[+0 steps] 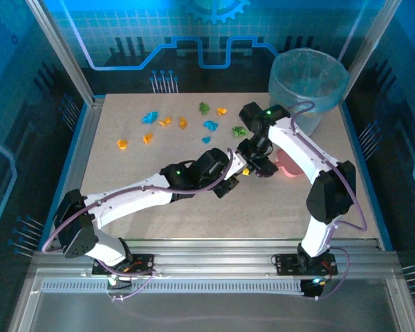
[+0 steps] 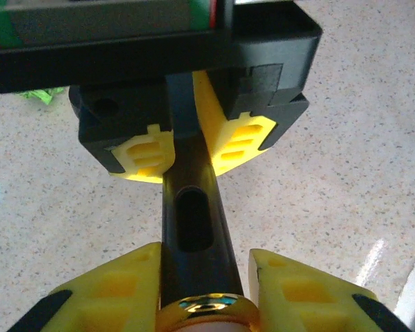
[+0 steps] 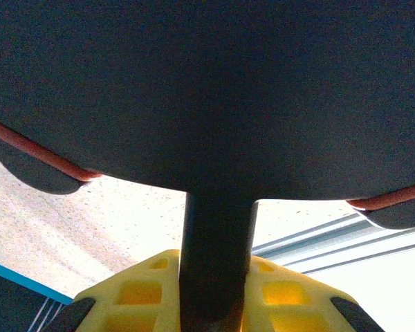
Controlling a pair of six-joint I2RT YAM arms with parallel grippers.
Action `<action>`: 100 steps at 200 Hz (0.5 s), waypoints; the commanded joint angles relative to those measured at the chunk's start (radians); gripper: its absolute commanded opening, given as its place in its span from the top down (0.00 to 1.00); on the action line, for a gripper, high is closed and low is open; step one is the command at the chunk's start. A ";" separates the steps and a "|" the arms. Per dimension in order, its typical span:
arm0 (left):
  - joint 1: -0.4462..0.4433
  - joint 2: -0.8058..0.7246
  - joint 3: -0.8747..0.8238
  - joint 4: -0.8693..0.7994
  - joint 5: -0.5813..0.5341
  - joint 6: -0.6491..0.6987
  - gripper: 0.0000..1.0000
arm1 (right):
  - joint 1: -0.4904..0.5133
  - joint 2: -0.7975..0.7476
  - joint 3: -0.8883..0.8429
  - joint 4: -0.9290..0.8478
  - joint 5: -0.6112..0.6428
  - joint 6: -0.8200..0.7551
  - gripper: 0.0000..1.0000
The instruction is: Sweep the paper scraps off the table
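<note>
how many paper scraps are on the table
10 paper scraps: five orange, three blue, two green, on the far half of the table; the arms may hide more.

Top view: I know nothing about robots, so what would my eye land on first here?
Two white-and-black arms meet over the middle of the table, the left gripper and the right gripper both closed on one black handle. Beyond them, bright orange, blue and green paper scraps dot the far half, with a pink dustpan right of the grippers and a translucent blue bin at the far right corner.
</note>
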 commanded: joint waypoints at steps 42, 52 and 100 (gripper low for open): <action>0.011 -0.005 -0.013 0.031 0.015 -0.006 1.00 | 0.016 -0.004 0.002 -0.012 -0.070 -0.058 1.00; 0.011 -0.018 -0.024 0.046 0.016 -0.014 1.00 | 0.016 -0.006 -0.005 0.011 -0.090 -0.070 1.00; 0.015 -0.105 -0.097 0.123 -0.008 -0.076 1.00 | 0.011 -0.069 -0.064 0.092 -0.089 -0.067 0.55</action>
